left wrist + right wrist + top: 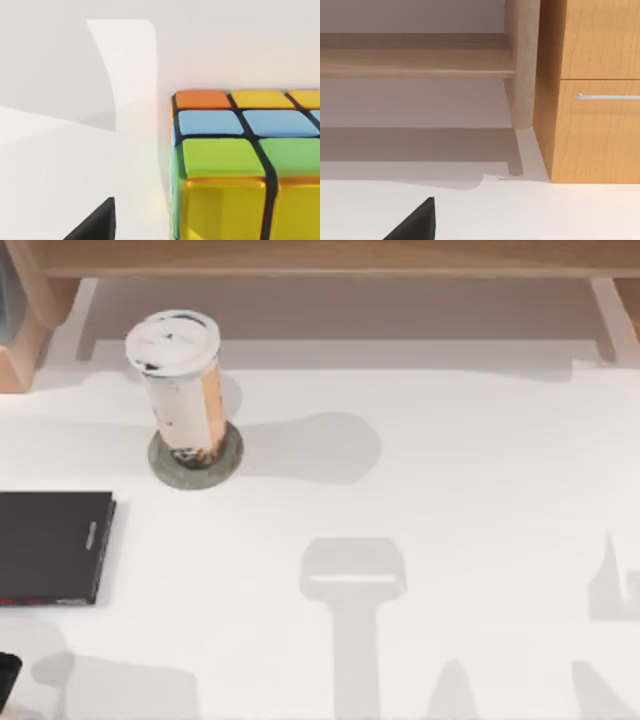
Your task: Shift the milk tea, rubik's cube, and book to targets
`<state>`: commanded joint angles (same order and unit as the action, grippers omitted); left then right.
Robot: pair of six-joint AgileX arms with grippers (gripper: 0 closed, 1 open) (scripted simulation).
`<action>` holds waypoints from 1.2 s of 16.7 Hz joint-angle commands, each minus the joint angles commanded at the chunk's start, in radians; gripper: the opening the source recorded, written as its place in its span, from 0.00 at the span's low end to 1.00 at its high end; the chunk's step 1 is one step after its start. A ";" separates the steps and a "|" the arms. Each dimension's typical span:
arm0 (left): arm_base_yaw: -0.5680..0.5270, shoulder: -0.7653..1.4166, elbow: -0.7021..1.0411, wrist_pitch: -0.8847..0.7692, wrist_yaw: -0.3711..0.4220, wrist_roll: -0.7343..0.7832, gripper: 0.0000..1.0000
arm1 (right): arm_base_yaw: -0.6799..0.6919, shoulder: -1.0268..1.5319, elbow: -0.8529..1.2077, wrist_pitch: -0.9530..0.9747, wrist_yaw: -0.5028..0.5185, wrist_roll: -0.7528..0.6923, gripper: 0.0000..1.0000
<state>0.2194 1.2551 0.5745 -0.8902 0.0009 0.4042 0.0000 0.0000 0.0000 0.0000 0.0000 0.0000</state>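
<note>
Top view: the milk tea stands upright on the round grey-green disc at the table's far left, its white lid toward the camera and its dark-specked base well inside the disc's rim. Nearer the camera, at the left edge, lies the black slab, flat, with small pale markings along its right edge; nothing rests on it, and it sits apart from the disc. A small dark shape pokes in at the bottom left corner; I cannot tell what it is. Along the far side runs a wooden shelf.

Left wrist view: the rubik's cube sits very close to the camera, with orange, yellow, blue and green stickers on one face and yellow ones on the face below. One dark finger of the left gripper shows at the picture's edge, clear of the cube. Whether the left gripper's fingers are parted or closed cannot be told.

Right wrist view: one dark finger of the right gripper hangs over bare white table, touching nothing. Its spread cannot be told either. Beyond stand a wooden cabinet with a metal drawer handle and a flat wooden upright of the shelf.
</note>
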 joint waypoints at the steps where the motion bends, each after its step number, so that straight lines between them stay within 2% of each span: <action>1: 0.000 0.000 0.000 0.000 0.000 0.000 1.00 | 0.000 0.000 0.000 0.000 0.000 0.000 1.00; 3: 0.000 0.000 0.000 0.000 0.000 0.000 1.00 | 0.000 0.000 0.000 0.000 0.000 0.000 1.00; 16: 0.000 0.000 0.000 0.000 0.000 0.000 0.02 | 0.000 0.000 0.000 0.000 0.000 0.000 1.00; 20: 0.000 0.000 0.000 0.000 0.000 0.000 0.00 | 0.000 0.000 0.000 0.000 0.000 0.000 1.00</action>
<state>0.2194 1.2551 0.5745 -0.8902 0.0009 0.4042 0.0000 0.0000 0.0000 0.0000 0.0000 0.0000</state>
